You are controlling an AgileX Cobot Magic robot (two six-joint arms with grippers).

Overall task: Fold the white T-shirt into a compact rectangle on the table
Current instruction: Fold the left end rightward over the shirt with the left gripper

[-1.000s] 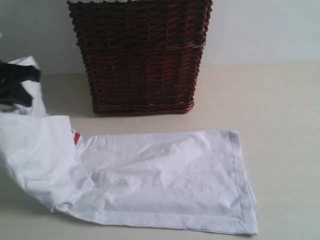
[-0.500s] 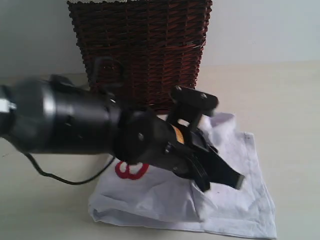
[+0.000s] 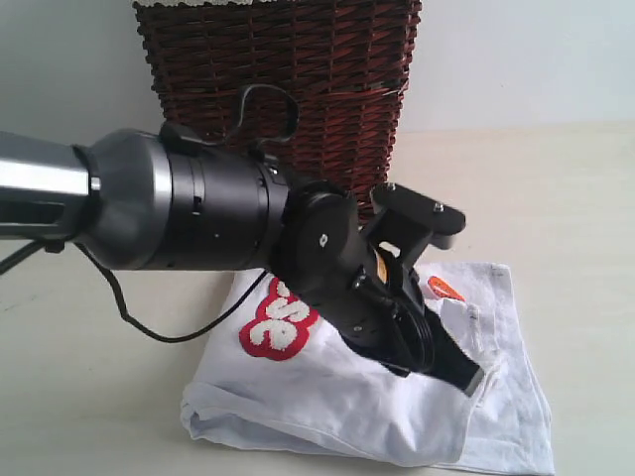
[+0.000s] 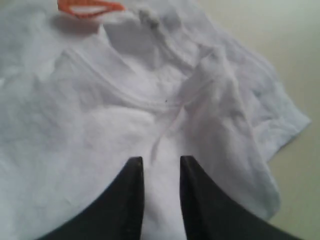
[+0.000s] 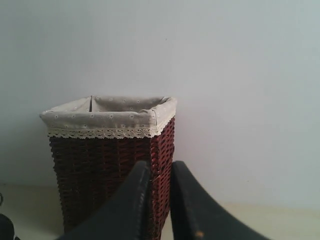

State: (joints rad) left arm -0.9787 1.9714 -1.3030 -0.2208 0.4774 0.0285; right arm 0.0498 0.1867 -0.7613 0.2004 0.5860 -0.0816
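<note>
White T-shirt (image 3: 327,416) lies mostly flat and loosely folded over on the table (image 3: 575,198), near the table edge closest to the exterior camera and just in front of the dark wicker basket (image 3: 298,99), with its red-outlined letters (image 3: 278,319) facing up and the orange tag (image 3: 444,289) on the basket side. Left gripper (image 4: 161,160) hangs low over the cloth near the tag, its jaws only narrowly apart, and I see no cloth pinched between them. Right gripper (image 5: 160,167) points toward the basket with jaws almost closed, holding nothing.
</note>
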